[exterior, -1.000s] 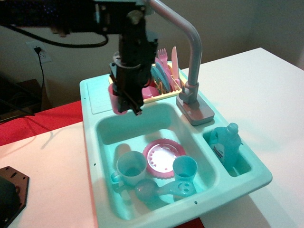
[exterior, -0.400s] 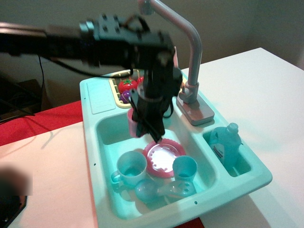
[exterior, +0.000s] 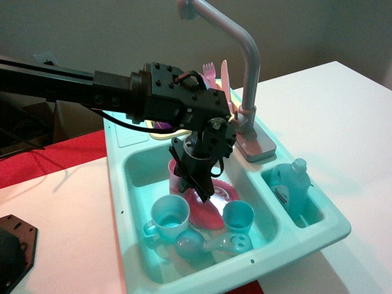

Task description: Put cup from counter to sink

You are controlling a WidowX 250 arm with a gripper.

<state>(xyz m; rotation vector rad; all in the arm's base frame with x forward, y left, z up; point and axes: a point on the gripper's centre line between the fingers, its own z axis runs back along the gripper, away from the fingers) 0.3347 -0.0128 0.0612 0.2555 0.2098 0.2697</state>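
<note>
The pink cup (exterior: 175, 174) is down inside the sink (exterior: 142, 163), low over the basin near its back left, mostly hidden behind the black gripper (exterior: 197, 184). The gripper is shut on the cup and reaches down from the arm that comes in from the left. The cup hangs just above and behind the light-blue mug (exterior: 168, 214) and beside the pink plate (exterior: 214, 207). The counter ledge (exterior: 124, 136) at the back left of the sink unit shows only as a narrow strip behind the arm.
A small blue tumbler (exterior: 237, 215) and a blue ladle (exterior: 205, 244) lie at the basin's front. The grey faucet (exterior: 247, 73) rises at the back right. A blue bottle (exterior: 289, 187) stands in the side compartment. Utensils (exterior: 215, 76) stand in the rack behind.
The gripper has carried the cup from the back-left ledge forward and down into the basin. The arm now covers the ledge and rack.
</note>
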